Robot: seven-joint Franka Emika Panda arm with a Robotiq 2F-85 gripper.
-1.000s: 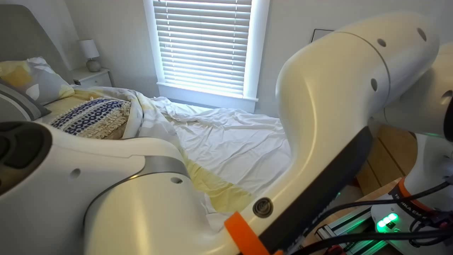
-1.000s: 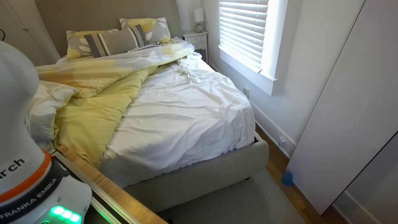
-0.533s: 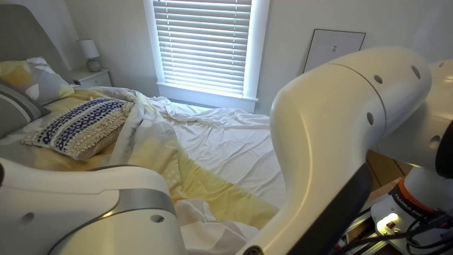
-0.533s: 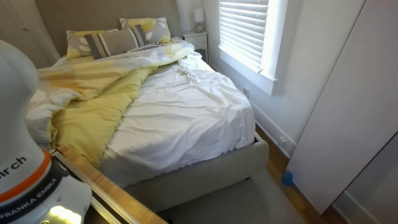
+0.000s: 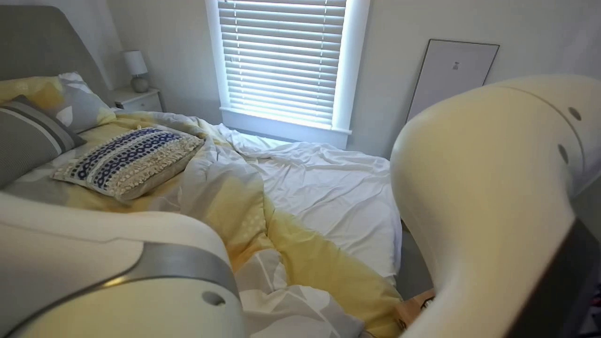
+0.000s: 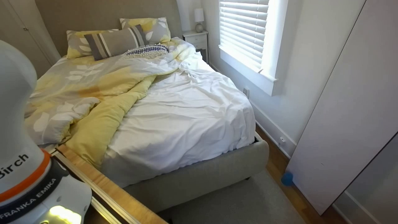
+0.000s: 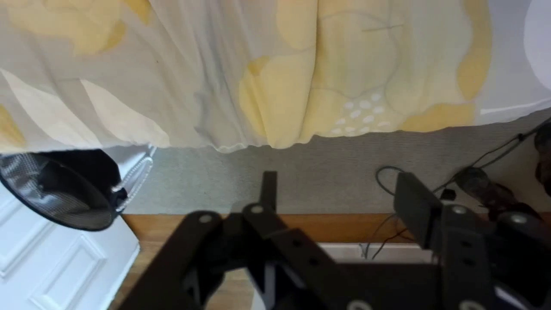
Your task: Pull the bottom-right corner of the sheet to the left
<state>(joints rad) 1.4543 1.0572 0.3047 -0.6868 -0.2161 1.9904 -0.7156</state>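
Grey-beige carpet (image 7: 193, 185) shows in the wrist view behind the black two-fingered hand (image 7: 340, 200), spread wide near the hem, yet apart from it, of the large grey-white, yellow-leafed fabric cover (image 7: 280, 86) draped across the beige upholstered bed (image 6: 199, 175).

In the wrist view, clear between the fingers (image 7: 412, 204), short of the sheet (image 7: 280, 86); flanked by mesh basket (image 7: 79, 204) left, cable (image 7: 520, 137) right.
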